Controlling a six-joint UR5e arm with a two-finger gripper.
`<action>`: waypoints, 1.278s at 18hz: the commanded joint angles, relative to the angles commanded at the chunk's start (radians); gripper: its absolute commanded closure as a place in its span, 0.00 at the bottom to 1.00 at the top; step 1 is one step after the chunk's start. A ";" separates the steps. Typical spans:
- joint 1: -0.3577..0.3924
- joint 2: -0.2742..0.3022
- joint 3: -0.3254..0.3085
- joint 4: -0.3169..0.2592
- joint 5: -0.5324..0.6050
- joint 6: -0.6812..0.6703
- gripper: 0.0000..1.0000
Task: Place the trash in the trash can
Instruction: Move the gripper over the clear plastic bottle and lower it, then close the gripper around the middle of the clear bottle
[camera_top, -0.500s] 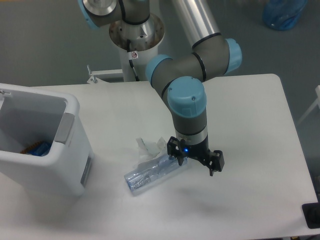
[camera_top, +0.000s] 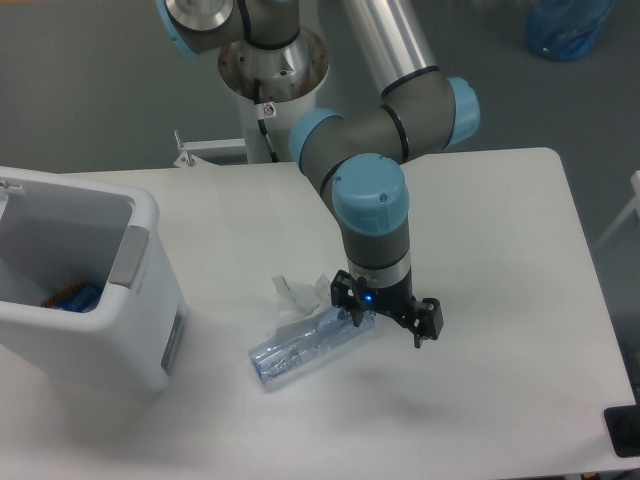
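Camera view: worktop (camera_top: 480, 200), trash can (camera_top: 75, 300) far left, arm nudged slightly left in the last half second. Bottle (camera_top: 305, 347) lies flat mid-worktop, wrapper (camera_top: 297, 292) just behind. Gripper (camera_top: 387, 320) fingers spread open over the bottle's right end, nothing grasped yet

Even, cool overhead light; table (camera_top: 500, 200) w/ soft faint shadows, no glare. Slightly soft focus, low res.

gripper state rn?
Gripper: open, holding nothing, fingers not yet down at the crushed bottle.
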 joint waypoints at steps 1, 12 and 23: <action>-0.002 -0.003 -0.012 0.000 0.000 -0.003 0.00; -0.089 0.006 -0.048 0.002 -0.023 -0.009 0.00; -0.132 -0.017 -0.114 0.000 -0.017 -0.011 0.00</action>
